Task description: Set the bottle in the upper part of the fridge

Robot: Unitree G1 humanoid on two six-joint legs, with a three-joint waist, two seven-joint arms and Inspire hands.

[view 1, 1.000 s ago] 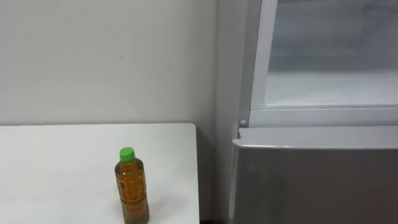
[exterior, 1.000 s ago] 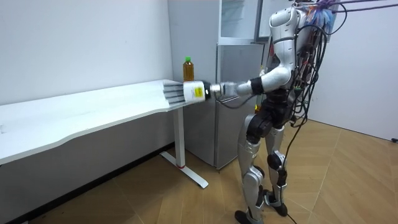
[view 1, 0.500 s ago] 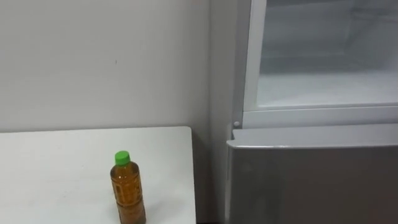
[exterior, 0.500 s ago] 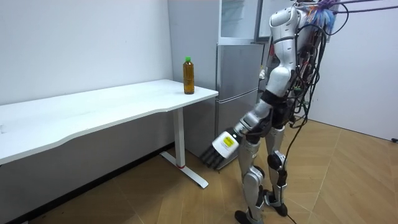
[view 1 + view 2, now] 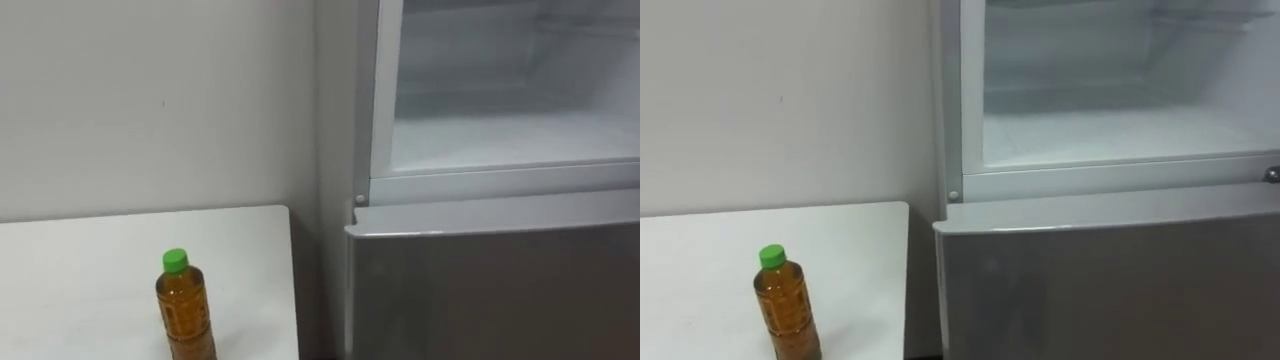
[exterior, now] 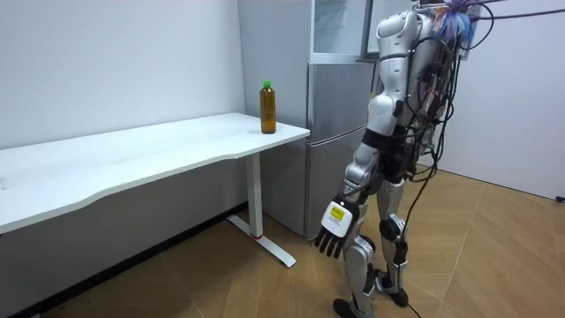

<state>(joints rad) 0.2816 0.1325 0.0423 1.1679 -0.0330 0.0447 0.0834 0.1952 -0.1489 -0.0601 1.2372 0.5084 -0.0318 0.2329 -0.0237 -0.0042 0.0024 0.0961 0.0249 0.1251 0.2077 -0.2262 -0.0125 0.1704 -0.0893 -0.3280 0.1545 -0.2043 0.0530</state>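
Standing upright on the white tabletop (image 5: 80, 270), the bottle (image 5: 186, 312) is to the left of the fridge (image 5: 500, 183), near the tabletop corner closest to it. The upper compartment (image 5: 510, 135) of the fridge is open, above the closed lower door (image 5: 490, 290). The robot stands in front of the fridge, and its left hand (image 6: 334, 231) hangs low with fingers spread, holding nothing. The bottle looks full of brown liquid, so probably rather heavy. Its smooth plastic may slip or give under a hard squeeze. The middle of its body, below the green cap (image 5: 175, 261), seems the best hold.
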